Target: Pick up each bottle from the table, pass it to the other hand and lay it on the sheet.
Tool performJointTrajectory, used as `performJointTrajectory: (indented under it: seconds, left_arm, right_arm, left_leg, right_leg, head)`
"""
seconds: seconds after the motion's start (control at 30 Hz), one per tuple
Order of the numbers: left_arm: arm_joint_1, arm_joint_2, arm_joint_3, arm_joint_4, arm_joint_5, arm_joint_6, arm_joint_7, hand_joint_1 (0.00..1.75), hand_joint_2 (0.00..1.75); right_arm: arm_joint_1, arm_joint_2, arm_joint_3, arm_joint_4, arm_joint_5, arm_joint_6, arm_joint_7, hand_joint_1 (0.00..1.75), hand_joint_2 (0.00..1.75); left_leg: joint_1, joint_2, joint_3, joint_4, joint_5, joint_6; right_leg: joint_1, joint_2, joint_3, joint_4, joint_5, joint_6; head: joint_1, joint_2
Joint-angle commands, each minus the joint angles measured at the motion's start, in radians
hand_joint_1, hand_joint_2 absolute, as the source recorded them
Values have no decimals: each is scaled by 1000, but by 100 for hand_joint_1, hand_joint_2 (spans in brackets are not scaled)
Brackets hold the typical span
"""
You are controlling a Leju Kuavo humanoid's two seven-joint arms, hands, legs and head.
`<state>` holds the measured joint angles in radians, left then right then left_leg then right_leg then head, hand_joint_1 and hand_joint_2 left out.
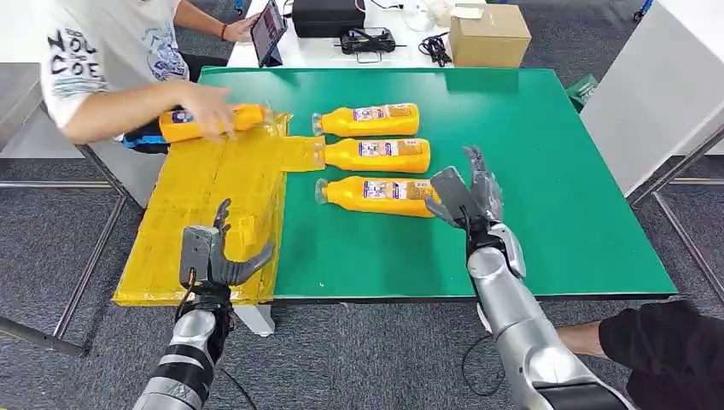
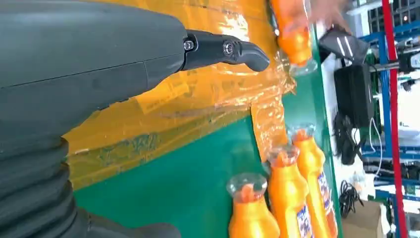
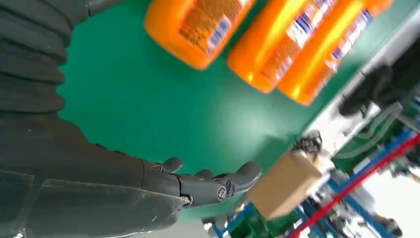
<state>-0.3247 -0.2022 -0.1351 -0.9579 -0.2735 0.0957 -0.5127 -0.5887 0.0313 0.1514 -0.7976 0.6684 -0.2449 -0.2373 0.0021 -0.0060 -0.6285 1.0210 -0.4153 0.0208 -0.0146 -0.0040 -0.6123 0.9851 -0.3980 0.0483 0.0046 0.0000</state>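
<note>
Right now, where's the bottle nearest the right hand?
In the head view the nearest bottle lies on its side on the green table, front of three in a row, its base just left of the open right hand.

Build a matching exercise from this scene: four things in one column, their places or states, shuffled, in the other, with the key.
Things
1. left hand
2. right hand
3. bottle under the person's hand
4. cardboard box

Places or states
A. on the white table behind
B. open, beside the nearest bottle's base
C. lying on the yellow sheet
D. open, above the sheet's near edge

Pairs: 1-D, 2-B, 3-C, 4-A
</note>
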Motion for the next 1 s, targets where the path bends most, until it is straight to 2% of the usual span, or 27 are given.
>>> performJointTrajectory:
  seconds: [0.03,0.2,0.3,0.4,0.47,0.6,0.67,0.73,0.8,0.93,1.0]
  left_arm:
    - [-31,9,-34,52,-16,-10,5,0,175]
    - [-31,10,-34,54,-17,-10,4,0,175]
    - [-38,6,-35,72,-19,-15,3,0,175]
    - [-42,0,-37,91,-21,-17,-5,0,175]
    - [-32,-2,-38,86,-19,-19,-10,0,175]
    - [-19,-4,-36,72,-14,-22,-15,0,175]
    - [-15,-5,-35,71,-13,-20,-16,0,175]
    - [-13,-5,-29,74,-12,-18,-17,0,175]
    - [-12,-3,-26,75,-12,-16,-18,0,175]
    - [-4,-2,-10,73,-11,-11,-27,0,175]
    - [-1,-4,-5,72,-12,-9,-31,0,175]
  right_arm:
    - [-151,33,54,267,28,69,28,0,175]
    - [-153,31,54,272,28,73,27,0,175]
    - [-195,40,82,329,47,115,48,0,175]
    - [-226,61,77,349,43,70,27,0,175]
    - [-189,65,70,261,28,-22,-57,0,175]
    - [-101,58,66,43,-4,-71,-124,0,175]
    - [-81,54,77,-21,-14,-46,-119,0,175]
    - [-69,55,99,-68,-47,32,-113,0,175]
    - [-61,57,117,-89,-48,48,-114,0,175]
    - [15,79,158,-244,-150,123,-160,0,175]
    - [53,78,180,-317,-184,154,-140,0,175]
  left_leg:
    - [0,4,5,0,-2,-1]
    - [0,1,5,0,-2,-1]
    - [0,1,7,-1,-3,-1]
    - [0,2,5,0,-2,-1]
    - [0,2,4,1,-2,-1]
    - [0,0,4,0,-2,-1]
    - [0,0,4,0,-2,-1]
    - [0,0,3,0,-2,-1]
    - [0,0,3,0,-1,-1]
    - [0,1,6,-1,-3,-2]
    - [1,1,5,-1,-2,-2]
  right_leg:
    - [0,4,4,0,-1,-2]
    - [0,1,5,0,-2,-2]
    - [0,1,6,0,-2,-2]
    - [0,2,4,0,-2,-2]
    - [0,2,3,1,-1,-2]
    - [0,0,4,0,-2,-2]
    - [0,0,3,0,-2,-2]
    - [0,0,3,0,-2,-1]
    - [0,1,2,0,-1,-1]
    - [1,2,5,0,-2,-3]
    - [1,1,5,-1,-2,-2]
  head:
    - [0,0]
    - [0,0]
    - [0,0]
    - [0,0]
    - [0,0]
    - [0,0]
    - [0,0]
    - [0,0]
    - [0,0]
    - [0,0]
    - [0,0]
